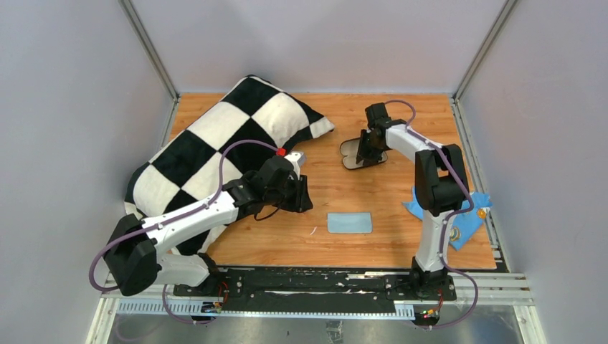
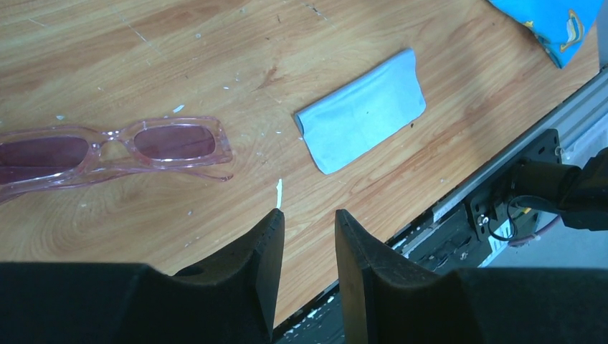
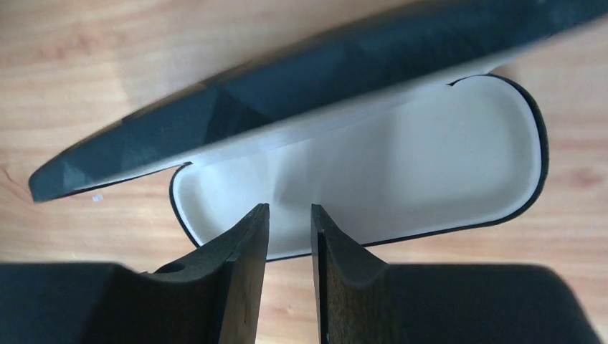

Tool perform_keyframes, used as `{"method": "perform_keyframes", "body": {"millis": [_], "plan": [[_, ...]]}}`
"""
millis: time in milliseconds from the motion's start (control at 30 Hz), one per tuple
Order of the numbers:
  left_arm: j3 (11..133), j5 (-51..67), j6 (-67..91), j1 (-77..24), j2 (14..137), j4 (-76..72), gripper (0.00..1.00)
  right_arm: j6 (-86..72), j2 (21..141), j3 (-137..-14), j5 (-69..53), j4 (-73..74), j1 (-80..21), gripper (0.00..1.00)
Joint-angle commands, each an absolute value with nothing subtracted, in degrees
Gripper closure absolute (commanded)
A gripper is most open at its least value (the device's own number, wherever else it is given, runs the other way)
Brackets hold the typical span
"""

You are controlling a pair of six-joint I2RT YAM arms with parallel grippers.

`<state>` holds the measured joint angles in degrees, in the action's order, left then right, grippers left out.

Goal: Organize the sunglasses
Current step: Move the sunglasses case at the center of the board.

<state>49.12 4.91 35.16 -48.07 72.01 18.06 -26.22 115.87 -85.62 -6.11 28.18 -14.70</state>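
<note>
**Position.** The sunglasses (image 2: 107, 149) lie flat on the wooden table (image 2: 215, 43) at the left of the left wrist view, cut off by the frame edge. A light blue cloth (image 2: 362, 111) lies apart from them, right of centre. In the overhead view the left arm hides them.

**Grippers.** The left gripper (image 2: 308, 240) sits at the bottom centre of its view, fingers parted by a narrow gap and holding nothing. The right gripper (image 3: 289, 233) is likewise narrowly parted and empty, its tips over the near rim of the open glasses case (image 3: 430, 165), whose pale lining is exposed.

**Handling.** The pair looks light, thin and rigid, with a smooth translucent frame that is probably slippery and prone to skidding if nudged. The temples appear folded behind the front.

**Grasp point.** Take hold across the bridge between the lenses or across the top and bottom of the frame front — not on a lens face. Widen the fingers first and close gently.
</note>
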Motion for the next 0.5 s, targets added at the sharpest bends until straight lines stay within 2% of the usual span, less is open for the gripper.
{"method": "perform_keyframes", "body": {"millis": [0, 467], "plan": [[49.0, 6.0, 35.1, -48.1, 73.7, 16.1, 0.62, -27.8, 110.1, -79.3, -7.8, 27.3, -15.1, 0.67], [49.7, 4.5, 34.7, -48.1, 76.0, 17.0, 0.62, -30.2, 97.5, -64.6, -7.9, 24.6, -22.2, 0.67]]}}
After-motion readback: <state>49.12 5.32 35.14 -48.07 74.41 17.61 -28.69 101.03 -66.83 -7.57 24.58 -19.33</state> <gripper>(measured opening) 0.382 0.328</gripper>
